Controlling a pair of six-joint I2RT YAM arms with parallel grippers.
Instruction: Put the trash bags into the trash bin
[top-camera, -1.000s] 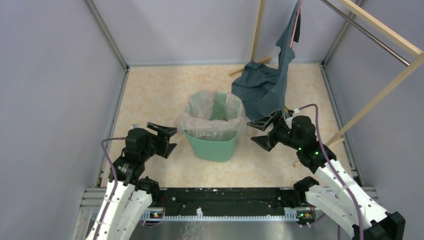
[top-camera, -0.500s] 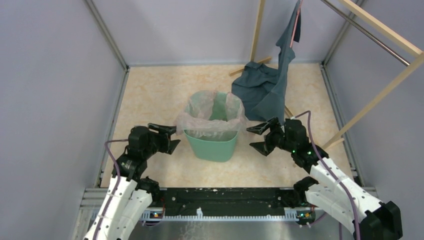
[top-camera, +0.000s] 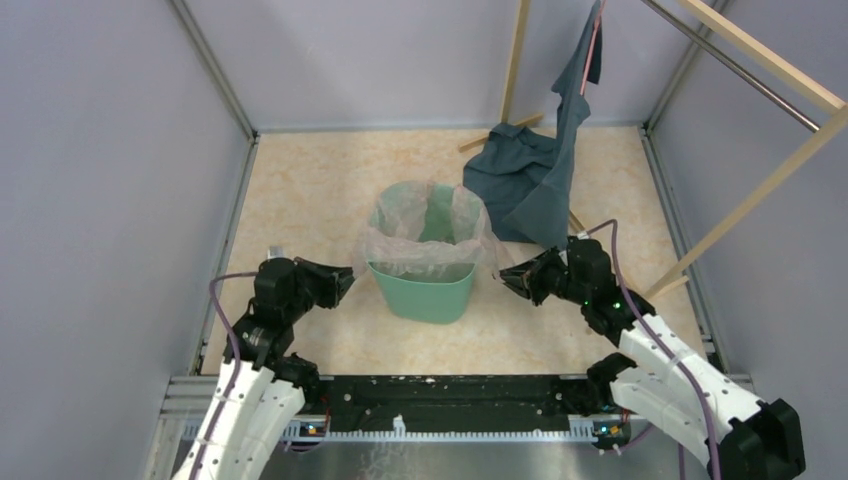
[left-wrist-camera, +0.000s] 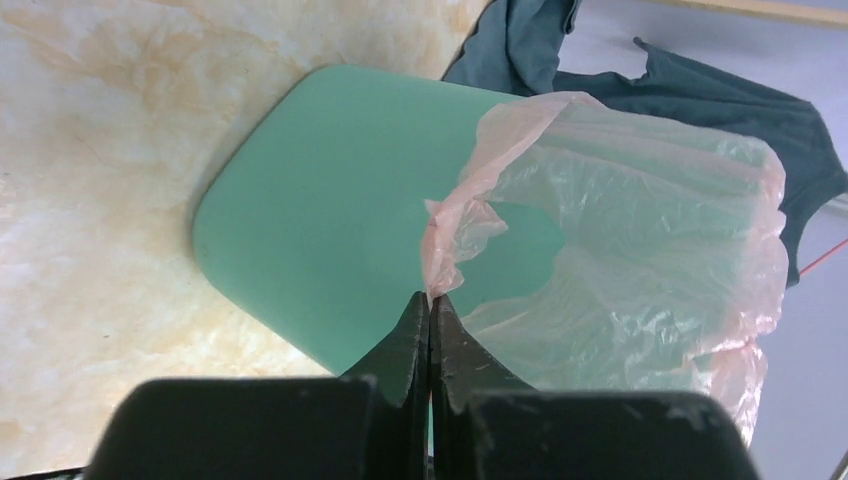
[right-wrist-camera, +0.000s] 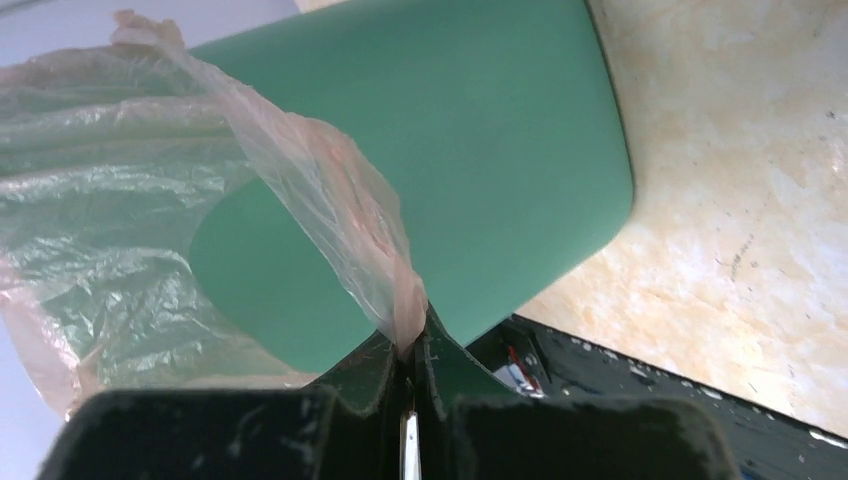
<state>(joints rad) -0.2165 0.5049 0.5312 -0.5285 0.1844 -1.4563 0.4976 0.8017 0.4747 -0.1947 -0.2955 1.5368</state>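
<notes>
Trash bag (top-camera: 405, 245) lies in the mouth of the mint-green trash bin (top-camera: 425, 295), its film spilling over the bin's rim. Your left pincer (top-camera: 345, 277), left of the bin, and right pincer (top-camera: 504, 278), right of the bin, are each clamped tight on a corner of film. You look to be at the fitting step. Next, draw both corners outward and down over the rim, gently, since the film could tear.

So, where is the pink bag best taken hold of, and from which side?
Grip the pink bag by the loose flaps of its rim that hang outside the bin, coming from the left and right sides. There the film stands free of the wall. The left pincer and right pincer pinch it there.
</notes>
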